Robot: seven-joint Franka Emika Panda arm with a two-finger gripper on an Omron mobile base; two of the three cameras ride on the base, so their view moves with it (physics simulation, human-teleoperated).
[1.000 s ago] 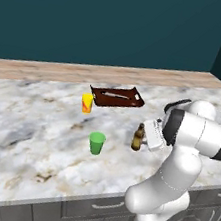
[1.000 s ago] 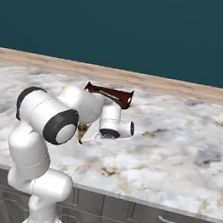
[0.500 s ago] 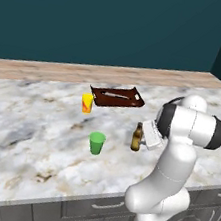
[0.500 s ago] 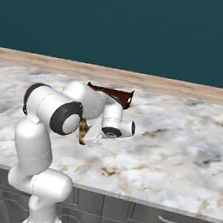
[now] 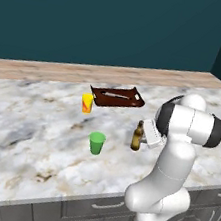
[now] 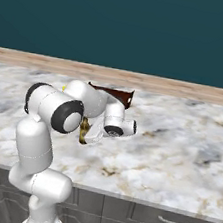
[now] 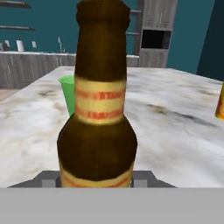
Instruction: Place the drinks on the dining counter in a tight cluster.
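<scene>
Drinks in sight number two — a brown beer bottle [image 5: 137, 136] and a yellow-orange can. It stands on the long marble counter [image 5: 27, 135], largest thing here, well back from its front edge. One dark brown tray [image 5: 117, 97] lies farther back, well apart from the bottle. One green cup [image 5: 96, 143] stands near the bottle, the yellow-orange can [image 5: 87, 103] beside the tray. The bottle stands upright, long axis vertical, neck up — the pincer [image 5: 144, 140] is closed around its lower body.

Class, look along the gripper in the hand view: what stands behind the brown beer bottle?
Behind the beer bottle, a green cup peeks out at its left; the bottle covers most of it.
</scene>
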